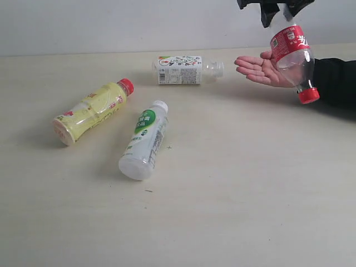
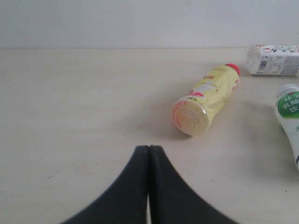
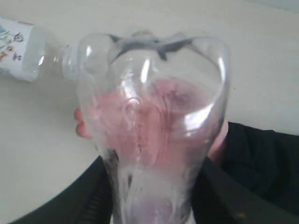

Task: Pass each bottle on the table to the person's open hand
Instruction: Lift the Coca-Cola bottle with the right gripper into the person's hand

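While my right hand (image 1: 276,11) grips the red-label bottle (image 1: 292,53) cap-down over the person's open hand (image 1: 258,69), my left hand (image 2: 148,149) sits pinched closed.

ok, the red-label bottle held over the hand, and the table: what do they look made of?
The red-label bottle looks like thin clear plastic with a glossy finish: the person's open hand shows pink through its wall, and highlights glint on it. The table is pale beige and matte with faint wood grain; it could be laminate or veneer, I cannot tell which.
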Controlling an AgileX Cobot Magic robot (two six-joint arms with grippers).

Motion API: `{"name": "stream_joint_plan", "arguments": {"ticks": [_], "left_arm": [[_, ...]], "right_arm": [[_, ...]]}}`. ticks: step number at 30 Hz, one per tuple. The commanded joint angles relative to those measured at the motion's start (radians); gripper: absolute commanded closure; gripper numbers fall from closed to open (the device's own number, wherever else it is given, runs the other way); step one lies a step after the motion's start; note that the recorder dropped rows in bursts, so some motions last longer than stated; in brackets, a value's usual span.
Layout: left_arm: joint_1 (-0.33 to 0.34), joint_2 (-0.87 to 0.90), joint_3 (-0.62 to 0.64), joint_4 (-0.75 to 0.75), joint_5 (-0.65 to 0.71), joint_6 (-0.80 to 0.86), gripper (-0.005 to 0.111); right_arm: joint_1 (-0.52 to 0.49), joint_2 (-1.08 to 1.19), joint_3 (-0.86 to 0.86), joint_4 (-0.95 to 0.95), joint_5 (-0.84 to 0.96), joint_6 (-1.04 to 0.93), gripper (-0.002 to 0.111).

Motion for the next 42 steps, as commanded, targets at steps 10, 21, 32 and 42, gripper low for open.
{"name": "stream_joint_plan", "arguments": {"ticks": [10, 21, 32, 42], "left_arm": [[-0.006, -0.007, 0.0, 0.001, -0.007, -0.003, 0.107], [-0.006, -0.007, 0.0, 0.001, -0.007, -0.003, 0.107], [-0.006, -0.007, 0.0, 0.001, -0.007, -0.003, 0.107], [-0.006, -0.007, 0.0, 0.001, -0.007, -0.003, 0.107]], "right_arm": [[-0.089, 0.339, -0.409, 0.079, 0.04, 0.011, 0.108], [-0.093, 0.364, -0.409, 0.071, 0.04, 0.011, 0.083], [-0.093, 0.365, -0.409, 0.071, 0.027, -0.014, 0.034], [-0.093, 0.373, -0.409, 0.071, 0.019, -0.029, 0.034]]}}
